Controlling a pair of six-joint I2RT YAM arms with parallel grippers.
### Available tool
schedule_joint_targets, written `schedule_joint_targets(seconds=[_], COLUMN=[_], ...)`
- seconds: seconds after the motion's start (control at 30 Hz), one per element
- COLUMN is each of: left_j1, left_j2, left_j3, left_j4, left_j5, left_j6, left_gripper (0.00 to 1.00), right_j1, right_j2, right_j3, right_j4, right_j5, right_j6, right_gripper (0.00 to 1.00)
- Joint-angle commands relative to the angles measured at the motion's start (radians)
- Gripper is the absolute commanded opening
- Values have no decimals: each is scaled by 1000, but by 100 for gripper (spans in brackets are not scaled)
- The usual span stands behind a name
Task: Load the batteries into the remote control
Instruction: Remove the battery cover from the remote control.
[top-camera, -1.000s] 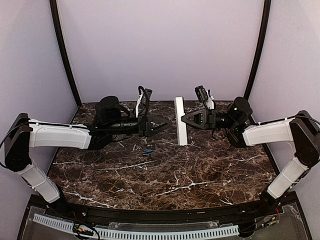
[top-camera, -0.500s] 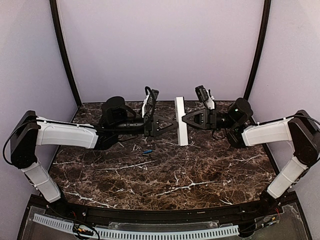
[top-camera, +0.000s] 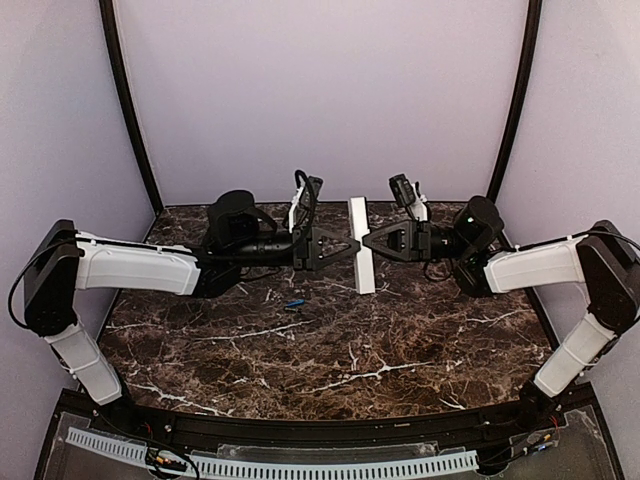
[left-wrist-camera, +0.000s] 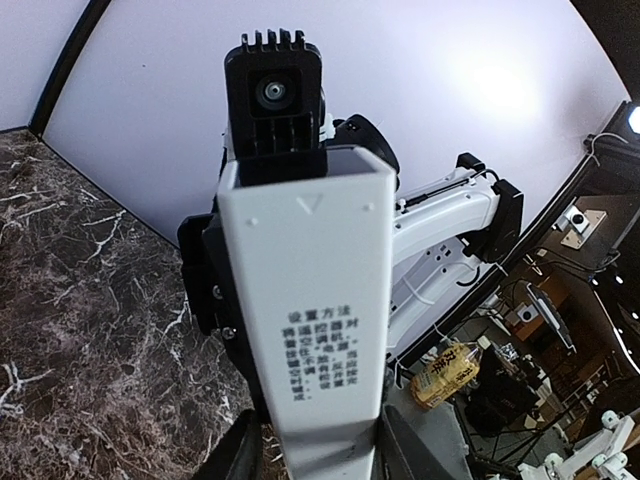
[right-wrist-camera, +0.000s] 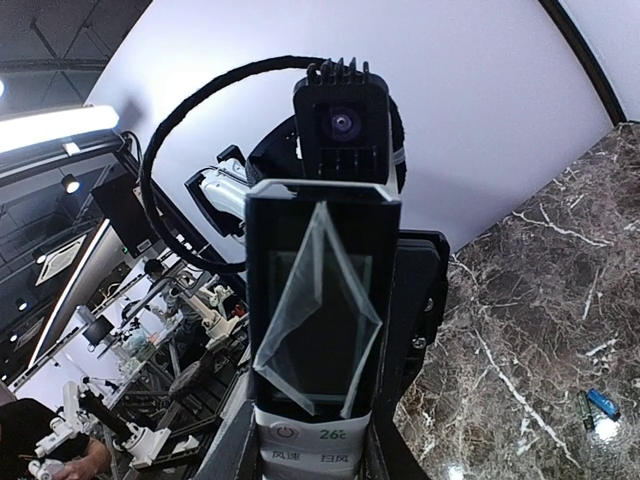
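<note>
The remote control (top-camera: 361, 245) hangs clear of the table (top-camera: 400, 360), over its far middle and not far from the far edge, long axis running from far to near. The right gripper (top-camera: 370, 238) is clamped on it from the right, with the display face towards the right wrist camera (a loose clear film (right-wrist-camera: 315, 300) lies across the dark screen). The left gripper (top-camera: 350, 246) meets it from the opposite side. Its fingers (left-wrist-camera: 243, 455) flank the printed back, but I cannot tell whether they pinch it or merely stand beside it.

The likely trouble is two arms acting on one thin bar. If the left one squeezes off-centre or pulls while the right one holds firm, the remote could twist in the grip, slip and drop to the table. Pushing the cover (left-wrist-camera: 310, 205) against its arrow could jam it.

The only container here is the remote's battery bay. The cover looks to be still on, so nothing shows inside.

One blue battery (top-camera: 293, 304) lies on the table, left of the remote and nearer the middle (a darker cell seems to sit beside it in the right wrist view). Being round, it could roll at a nudge.
</note>
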Motion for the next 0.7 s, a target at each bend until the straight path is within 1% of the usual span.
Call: schedule_joint_targets(seconds=[0.0, 0.1, 0.17, 0.5, 0.67], left_j1=[-9, -9, -12, -43, -58], left_j2=[10, 15, 19, 44, 53], left_j3=[30, 29, 28, 15, 5], left_j4=[4, 12, 21, 51, 49], left_j5=[15, 19, 23, 34, 24], left_j6=[1, -8, -16, -29, -28], left_gripper=[36, 27, 23, 18, 17], right_j1=[-4, -4, -4, -19, -30], right_j2=[-26, -28, -28, -52, -84], right_j3=[-11, -14, -13, -5, 2], right_j4=[-14, -10, -7, -24, -78], right_j5=[18, 23, 29, 75, 110], right_j6=[-33, -32, -30, -45, -82], right_gripper=[0, 0, 0, 0, 0])
